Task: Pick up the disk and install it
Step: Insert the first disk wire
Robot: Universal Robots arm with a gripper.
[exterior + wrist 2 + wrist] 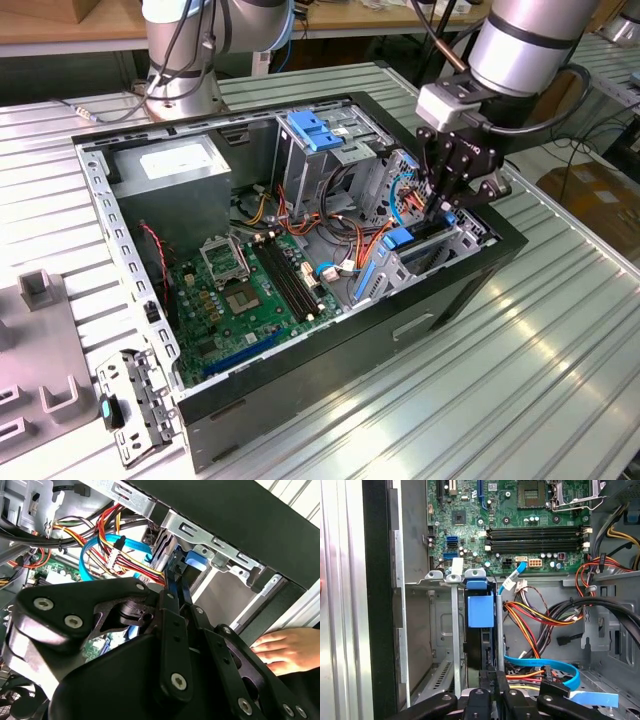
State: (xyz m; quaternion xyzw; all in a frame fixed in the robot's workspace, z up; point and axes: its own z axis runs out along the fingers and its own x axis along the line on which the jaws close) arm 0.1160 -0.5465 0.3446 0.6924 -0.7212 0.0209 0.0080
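Black gripper (492,682) links crowd the first wrist view, the fingers pinched narrow on the rear edge of the disk (481,630), which stands on edge partway down the drive cage (455,645) at the case (470,290) front corner. To seat it well, I judge the push should run straight along the cage rails, without tilting. A hand (285,650) rests outside the case.

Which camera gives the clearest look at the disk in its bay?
The first wrist view: the disk stands edge-on in the bay, blue carrier facing the camera. The exterior view shows it small under the gripper; the second wrist view shows a blue sliver.
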